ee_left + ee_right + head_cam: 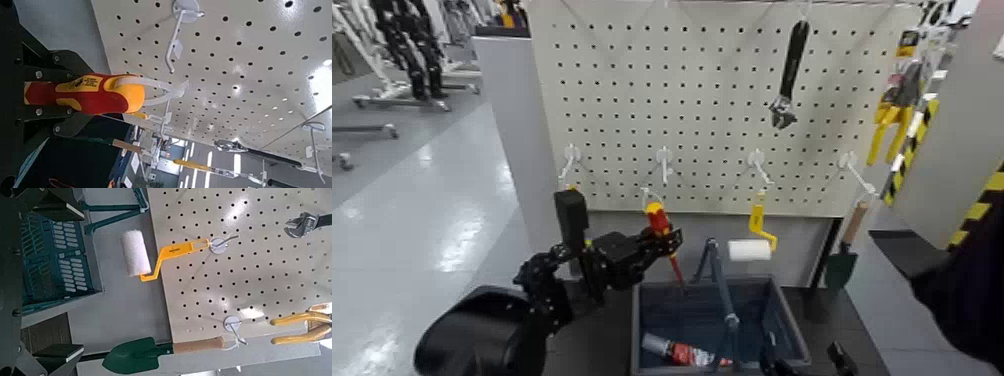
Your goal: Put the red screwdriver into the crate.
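Note:
The red screwdriver [658, 220] is held off the pegboard hook by my left gripper, its thin shaft pointing down toward the crate [784, 318]. My left gripper [666, 241] reaches in from the lower left and is shut on the handle. In the left wrist view the red and yellow handle [88, 92] lies between the dark fingers [45, 56], with a white loop through its yellow end. The dark blue-grey crate stands below the board, its arched handle up. My right gripper [804, 358] waits open at the crate's near right corner.
On the board hang a white paint roller [749, 249] with a yellow handle, a green trowel [841, 264], a black wrench [790, 72] and yellow pliers [892, 112]. A red-and-white cylinder [678, 352] lies in the crate. A yellow-black striped post [972, 215] stands at right.

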You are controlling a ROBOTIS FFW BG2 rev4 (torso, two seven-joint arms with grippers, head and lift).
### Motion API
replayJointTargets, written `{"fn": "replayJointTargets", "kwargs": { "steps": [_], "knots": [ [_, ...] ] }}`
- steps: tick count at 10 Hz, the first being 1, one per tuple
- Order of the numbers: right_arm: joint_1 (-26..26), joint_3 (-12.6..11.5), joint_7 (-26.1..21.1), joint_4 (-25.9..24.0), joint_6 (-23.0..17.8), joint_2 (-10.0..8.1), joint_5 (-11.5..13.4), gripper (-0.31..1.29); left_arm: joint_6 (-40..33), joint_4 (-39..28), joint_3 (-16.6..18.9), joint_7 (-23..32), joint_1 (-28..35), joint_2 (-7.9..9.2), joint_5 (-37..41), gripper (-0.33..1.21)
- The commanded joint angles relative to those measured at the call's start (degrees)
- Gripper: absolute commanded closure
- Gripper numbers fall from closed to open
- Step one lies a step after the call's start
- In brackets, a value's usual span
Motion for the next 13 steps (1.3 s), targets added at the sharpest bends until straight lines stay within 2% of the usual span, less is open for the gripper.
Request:
{"fn": "replayJointTargets", "kwargs": {
  "steps": [1, 6, 9, 10, 11, 12, 13],
  "knots": [
    [-0.08, 0.00, 0.00, 0.01, 0.00, 0.00, -0.09, 0.13, -2.73, 1.72, -0.86, 0.91, 1.49, 0.00, 5.10, 1.18],
    [-0.08, 0.26, 0.09, 0.18, -0.26, -0.09, -0.35, 0.13, -4.22, 12.36, -6.22, 2.75, 1.40, 0.09, 16.44, 1.18],
    [-0.17, 0.26, 0.09, 0.27, -0.35, -0.09, -0.53, 0.13, -1.24, 13.50, -8.24, 5.65, 1.05, 0.00, 20.48, 1.17],
    [-0.17, 0.26, 0.09, 0.27, -0.35, -0.09, -0.53, 0.13, 0.00, 13.50, -8.33, 6.53, 1.05, 0.00, 21.19, 1.10],
    [-0.08, 0.26, 0.09, 0.27, -0.35, 0.00, -0.53, 0.13, 1.05, 13.24, -8.15, 7.50, 1.31, 0.00, 22.07, 0.88],
    [-0.08, 0.26, 0.09, 0.27, -0.35, 0.00, -0.62, 0.13, 1.05, 12.62, -8.15, 8.55, 1.49, 0.09, 22.07, 0.40],
    [-0.08, 0.18, 0.09, 0.27, -0.35, 0.00, -0.70, 0.13, -0.09, 12.36, -8.15, 9.26, 1.66, 0.18, 22.24, 0.08]
  ]
}}
